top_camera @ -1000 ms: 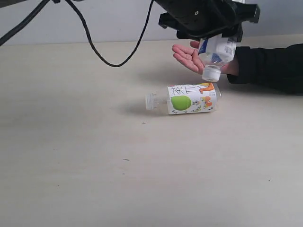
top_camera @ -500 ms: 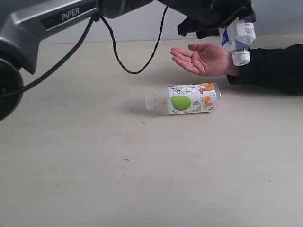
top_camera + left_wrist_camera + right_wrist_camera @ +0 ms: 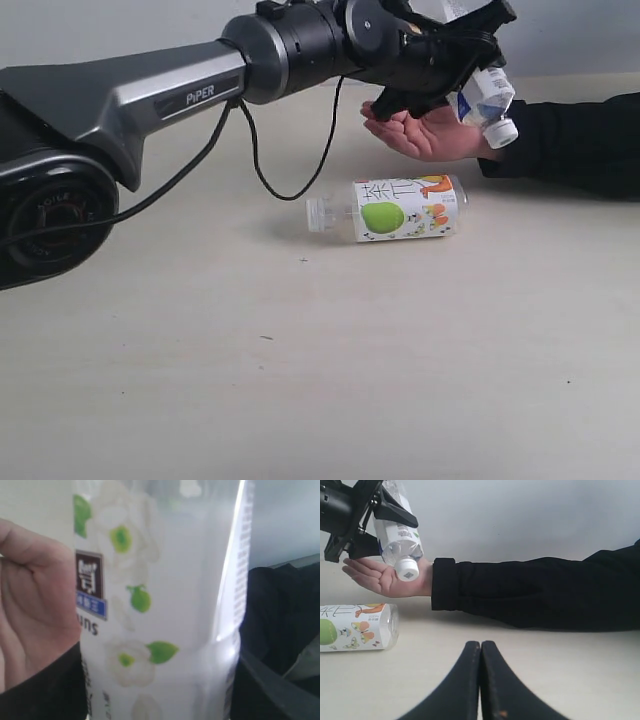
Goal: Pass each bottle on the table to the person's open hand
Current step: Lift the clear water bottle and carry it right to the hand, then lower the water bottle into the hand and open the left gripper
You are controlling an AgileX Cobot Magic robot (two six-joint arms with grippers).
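Observation:
My left gripper (image 3: 468, 52) reaches across to the right, shut on a white-capped bottle (image 3: 487, 95) with a white and green label. The bottle hangs tilted, cap down, just above the wrist of the person's open hand (image 3: 428, 130). In the left wrist view its label (image 3: 160, 605) fills the frame beside the palm (image 3: 35, 605). A short bottle with a green-apple-and-orange label (image 3: 400, 208) lies on its side on the table (image 3: 300, 380) in front of the hand. My right gripper (image 3: 480, 647) is well above the table, shut and empty. The red-pink-labelled bottle is out of view.
The person's black-sleeved forearm (image 3: 575, 140) lies along the table's far right side. A black cable (image 3: 270, 170) droops from my left arm (image 3: 150, 95) down to the tabletop. The right wrist view shows the hand (image 3: 385, 577) and the short bottle (image 3: 357, 626).
My left gripper has carried the white-capped bottle from in front of the palm to the right, over the wrist, and tilted it. More of the left arm has swung into view. The short bottle stayed put.

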